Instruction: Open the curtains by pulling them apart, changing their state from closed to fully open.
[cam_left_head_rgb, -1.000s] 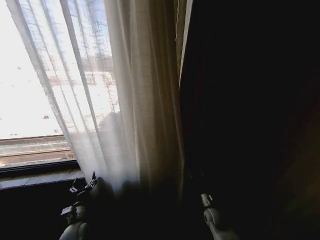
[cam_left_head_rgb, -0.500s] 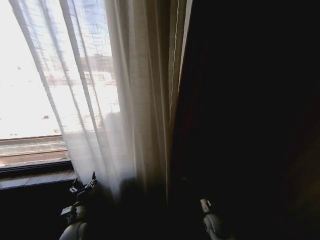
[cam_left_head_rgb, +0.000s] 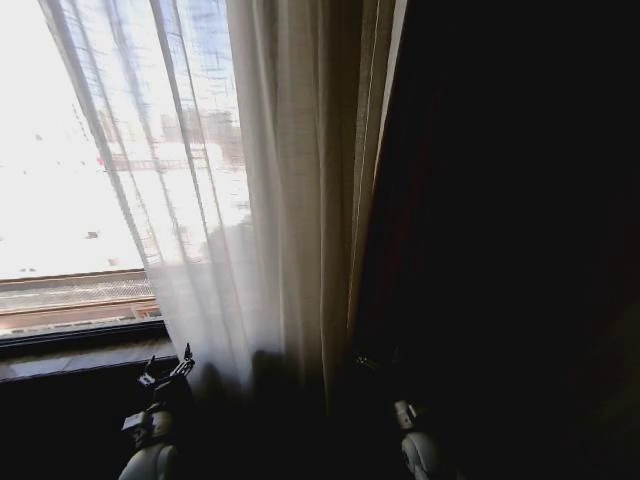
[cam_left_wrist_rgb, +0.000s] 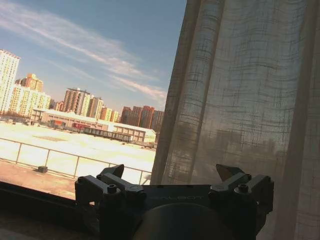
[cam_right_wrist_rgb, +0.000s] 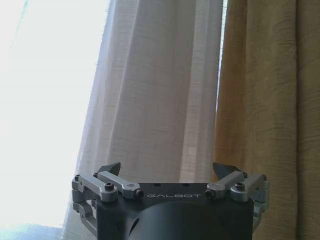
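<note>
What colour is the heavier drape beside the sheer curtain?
Mustard yellow drape, next to the white sheer curtain; clearest in the right wrist view.

The curtain (cam_left_head_rgb: 280, 200) hangs bunched at centre, the window (cam_left_head_rgb: 70, 150) to its left and a drape (cam_right_wrist_rgb: 265, 100) to its right. The left gripper (cam_left_head_rgb: 165, 372) sits low before the sill (cam_left_head_rgb: 80, 355); the right gripper (cam_right_wrist_rgb: 170, 172), jaws spread, faces the curtain, perhaps just short of it.
</note>
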